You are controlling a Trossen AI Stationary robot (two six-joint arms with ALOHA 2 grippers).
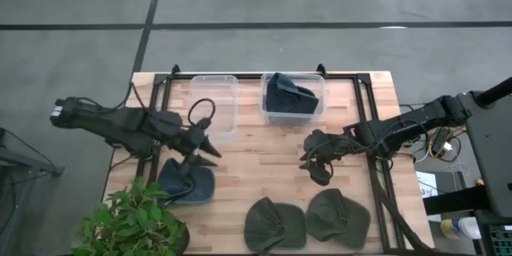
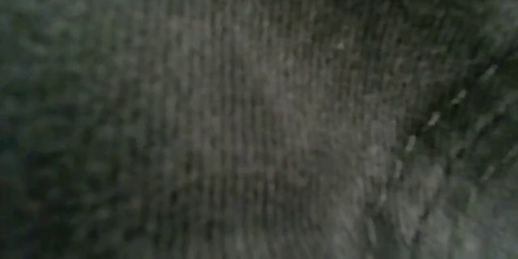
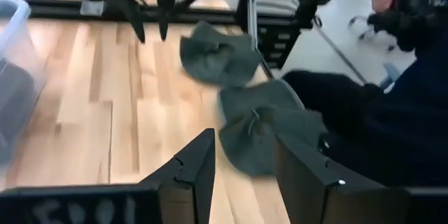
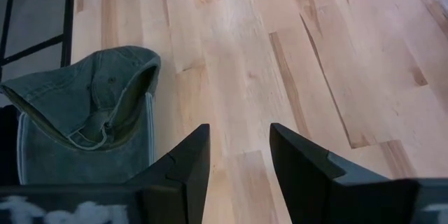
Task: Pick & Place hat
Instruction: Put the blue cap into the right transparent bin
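Observation:
Several hats lie on the wooden table [image 1: 264, 152]. A blue-grey hat [image 1: 188, 184] [image 4: 91, 112] lies by the near left. Two green hats [image 1: 274, 224] [image 1: 338, 218] rest side by side at the near edge, also visible in the left wrist view [image 3: 220, 56] [image 3: 259, 129]. A dark blue hat [image 1: 292, 96] lies inside the right clear bin. My left gripper [image 1: 206, 147] [image 3: 241, 175] is open, just beyond the blue-grey hat. My right gripper [image 1: 314, 162] [image 4: 238, 161] is open above bare wood at mid-table, beyond the green hats. Neither gripper touches anything.
An empty clear bin [image 1: 214, 100] stands left of the bin with the dark hat [image 1: 316, 108] at the far edge. A potted plant [image 1: 132, 220] fills the near left corner. Cloth covers the whole low view [image 2: 259, 113]. A person in dark clothing [image 3: 371, 126] is beside the table.

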